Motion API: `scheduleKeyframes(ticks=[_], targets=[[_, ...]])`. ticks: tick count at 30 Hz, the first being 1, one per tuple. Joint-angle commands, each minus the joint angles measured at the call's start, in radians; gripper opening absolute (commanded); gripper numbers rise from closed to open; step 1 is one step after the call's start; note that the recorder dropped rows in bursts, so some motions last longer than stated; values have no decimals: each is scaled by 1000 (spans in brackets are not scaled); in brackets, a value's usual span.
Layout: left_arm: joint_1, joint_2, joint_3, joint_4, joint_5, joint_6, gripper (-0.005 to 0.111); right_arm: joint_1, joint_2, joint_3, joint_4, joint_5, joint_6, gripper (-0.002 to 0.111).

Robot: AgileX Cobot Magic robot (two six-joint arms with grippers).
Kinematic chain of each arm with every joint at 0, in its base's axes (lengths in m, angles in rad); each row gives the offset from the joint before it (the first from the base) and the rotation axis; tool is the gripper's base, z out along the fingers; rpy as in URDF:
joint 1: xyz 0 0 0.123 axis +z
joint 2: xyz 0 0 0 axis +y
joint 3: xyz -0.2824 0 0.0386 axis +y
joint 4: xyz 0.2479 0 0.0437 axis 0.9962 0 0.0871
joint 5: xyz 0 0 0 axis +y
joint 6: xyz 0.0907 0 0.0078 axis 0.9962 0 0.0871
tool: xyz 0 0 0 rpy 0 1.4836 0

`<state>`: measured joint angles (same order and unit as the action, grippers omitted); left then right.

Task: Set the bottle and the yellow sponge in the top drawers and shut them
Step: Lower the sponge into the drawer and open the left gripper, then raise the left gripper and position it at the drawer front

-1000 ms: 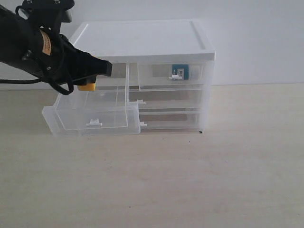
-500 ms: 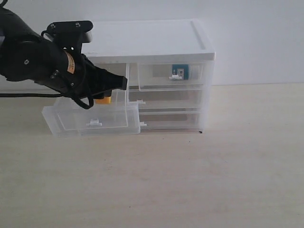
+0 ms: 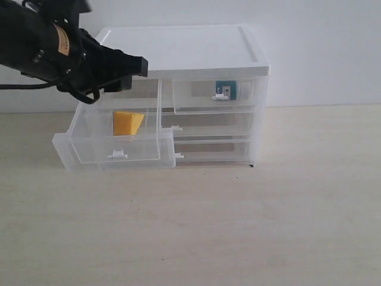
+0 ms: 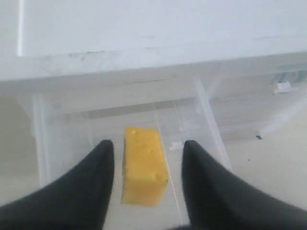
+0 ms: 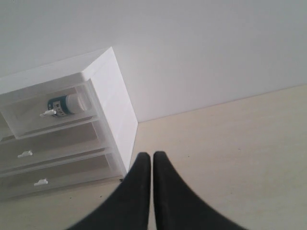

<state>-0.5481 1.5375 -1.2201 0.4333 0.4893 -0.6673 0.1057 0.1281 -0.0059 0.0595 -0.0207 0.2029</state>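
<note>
When pushing the pulled-out left top drawer (image 3: 113,156) home, press squarely on its front wall. Avoid off-centre contact: risks skewing the drooping tray and jamming it in the cabinet (image 3: 178,50). Avoid a hard shove too: likely to slide the yellow sponge (image 3: 127,123), lying loose inside that drawer. Keep the left gripper (image 4: 147,143) clear: about half open above the drawer, holding nothing. Expect soft, pitted foam in a light block. Treat the drawers as thin, smooth, translucent plastic with small white tab handles, easy to miss. Find the bottle (image 3: 226,89), cylindrical and teal-labelled, on its side in the closed right top drawer (image 3: 196,101). Leave the right gripper (image 5: 152,158) pinched together, empty
</note>
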Motion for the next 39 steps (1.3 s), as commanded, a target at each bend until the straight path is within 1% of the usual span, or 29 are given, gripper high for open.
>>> scheduleKeyframes(ticks=[1,2,5,7,11,14,17,21,27,29,31,33,34,36,39], targets=[[4,-80,-10,-23,102,86,12,-5,-4,6,-2,-8,-1,0],[4,-91,-10,-45,123,131,5,-5,-4,6,-2,-8,-1,0],[4,-115,-10,-153,198,290,5,-5,-4,6,-2,-8,-1,0],[4,-121,-10,-279,251,467,5,-5,-4,6,-2,-8,-1,0],[4,-120,-10,-497,405,777,5,-5,-4,6,-2,-7,1,0],[4,-114,-10,-580,484,920,5,-5,-4,6,-2,-7,1,0],[4,-109,-10,-612,506,984,5,-5,-4,6,-2,-7,1,0],[4,-93,-10,-612,514,1034,5,-5,-4,6,-2,-5,1,0],[4,-9,-10,-610,645,1145,5,-5,-4,6,-2,-5,1,0],[1,17,1,-610,642,1170,5,-5,-4,6,-2,-5,1,0],[-6,42,14,-580,615,1192,5,-5,-4,6,-2,-5,1,0],[-26,60,27,-503,572,1180,4,-5,-4,6,-2,-5,1,0],[-36,66,32,-445,549,1147,4,-5,-4,6,-2,-5,1,0],[-68,71,47,-304,494,1053,4,-5,-4,6,-2,-5,1,0],[-121,73,70,-90,450,902,4,-5,-4,6,-2,-5,1,0]])
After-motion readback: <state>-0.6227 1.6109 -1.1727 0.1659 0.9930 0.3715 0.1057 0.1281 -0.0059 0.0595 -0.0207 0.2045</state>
